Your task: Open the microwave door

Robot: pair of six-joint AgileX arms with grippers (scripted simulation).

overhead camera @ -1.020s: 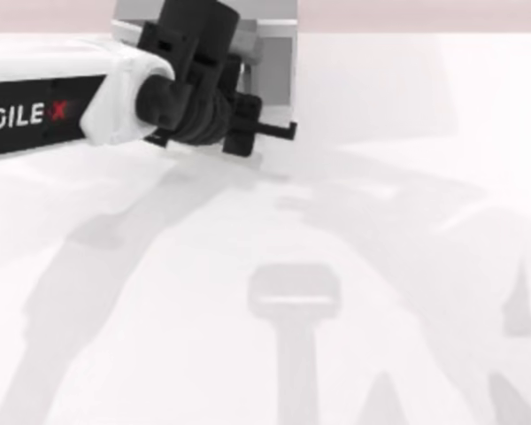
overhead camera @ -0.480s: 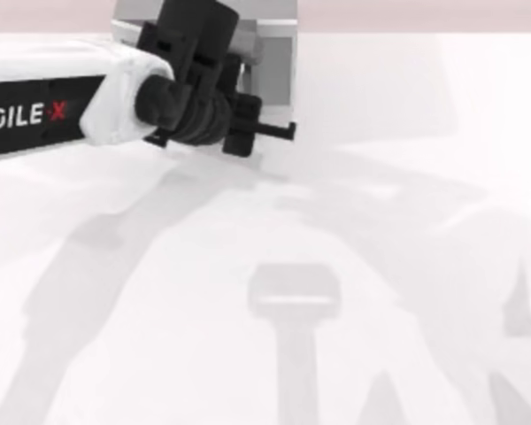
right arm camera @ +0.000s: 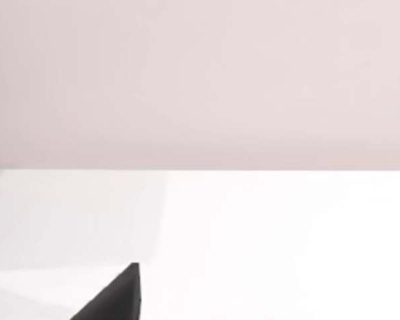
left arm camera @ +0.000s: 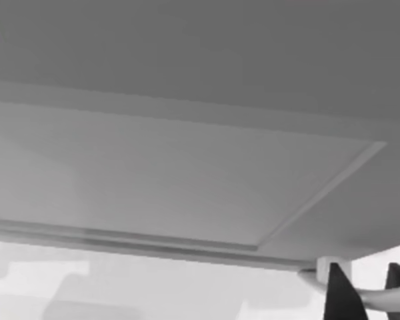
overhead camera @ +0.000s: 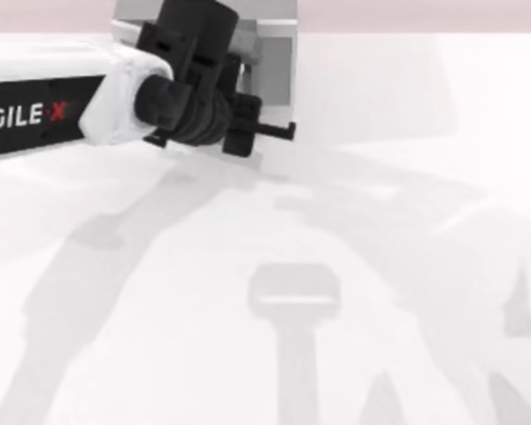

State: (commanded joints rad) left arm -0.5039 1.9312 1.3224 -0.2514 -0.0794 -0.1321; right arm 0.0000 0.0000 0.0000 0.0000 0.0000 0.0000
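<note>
The grey microwave stands at the table's back edge, left of centre, mostly hidden under my left arm. In the left wrist view the microwave door fills the frame, its lighter window inside a grey border. A pale bar handle runs along one edge of the door. My left gripper has its two dark fingers on either side of that handle, shut on it. From above, the left gripper sits at the microwave's front right corner. Of my right gripper, only one dark finger shows.
White tabletop spreads in front of the microwave, crossed by grey shadows of the arms. A pale pink wall runs behind the table. The right arm itself is outside the top view.
</note>
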